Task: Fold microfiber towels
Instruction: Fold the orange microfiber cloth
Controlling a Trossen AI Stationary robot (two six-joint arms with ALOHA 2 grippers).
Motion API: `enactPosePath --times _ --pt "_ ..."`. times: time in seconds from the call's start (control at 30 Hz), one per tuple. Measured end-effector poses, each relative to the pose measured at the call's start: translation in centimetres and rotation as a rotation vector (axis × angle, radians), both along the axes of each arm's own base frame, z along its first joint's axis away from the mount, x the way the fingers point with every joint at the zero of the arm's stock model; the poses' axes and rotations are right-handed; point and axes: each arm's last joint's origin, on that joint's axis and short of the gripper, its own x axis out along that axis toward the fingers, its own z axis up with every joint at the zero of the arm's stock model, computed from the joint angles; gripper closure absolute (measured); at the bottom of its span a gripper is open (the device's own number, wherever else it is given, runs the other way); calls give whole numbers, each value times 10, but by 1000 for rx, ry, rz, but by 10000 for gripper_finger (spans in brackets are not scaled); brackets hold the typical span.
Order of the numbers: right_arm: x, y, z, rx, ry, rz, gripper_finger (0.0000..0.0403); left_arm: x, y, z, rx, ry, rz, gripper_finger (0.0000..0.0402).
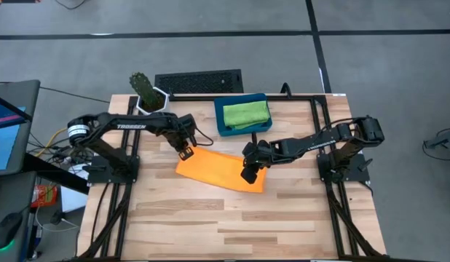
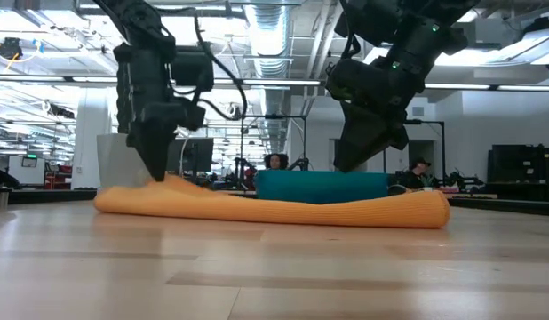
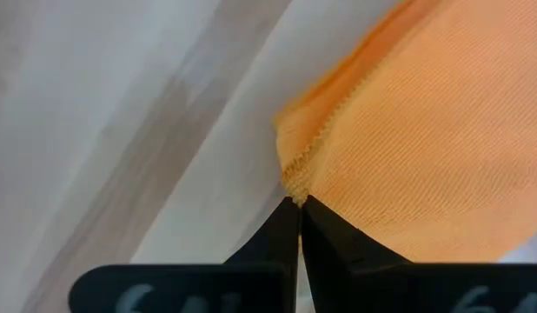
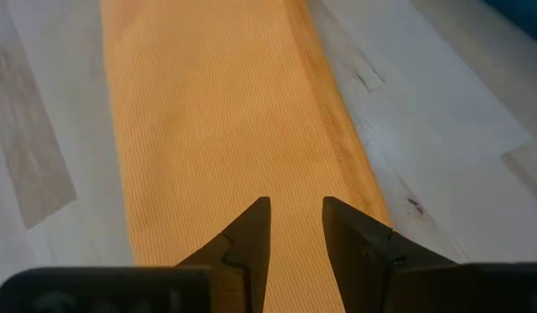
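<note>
An orange microfiber towel (image 1: pixel 218 169) lies as a folded strip in the middle of the table. My left gripper (image 1: pixel 186 152) is shut on its far left corner, which rises in a small peak (image 2: pixel 174 183) while the rest lies flat. My right gripper (image 1: pixel 248 175) hovers open just above the towel's right end (image 4: pixel 225 113), with nothing between its fingers. A green towel (image 1: pixel 246 113) lies folded in the dark-blue tray (image 1: pixel 222 128) at the far side. My left gripper pinches the orange towel's hemmed corner (image 3: pixel 295 184) between its two fingertips. The fingers come from above, pointing steeply down. The corner is raised a little off the table, and the rest of the towel rests on the wood.
A potted plant in a white pot (image 1: pixel 148 95) and a black grille-like slab (image 1: pixel 199 81) stand at the far edge, left of the tray. The near half of the table (image 1: pixel 232 218) is bare wood. A black frame (image 1: pixel 323 138) runs along the sides.
</note>
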Motion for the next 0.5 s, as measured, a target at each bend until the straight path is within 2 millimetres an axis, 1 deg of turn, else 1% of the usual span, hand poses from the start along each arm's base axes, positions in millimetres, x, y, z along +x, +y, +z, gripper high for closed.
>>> enactPosePath --times 0.23,0.4,0.5 --pt "0 0 0 0 2 0 272 14 0 -17 -21 -15 -8 401" --pt "-2 0 -1 3 22 -7 272 19 -1 -15 -13 -63 -13 396" --pt "-8 -1 -4 -6 92 -9 272 19 -1 -11 -6 -84 -10 386"
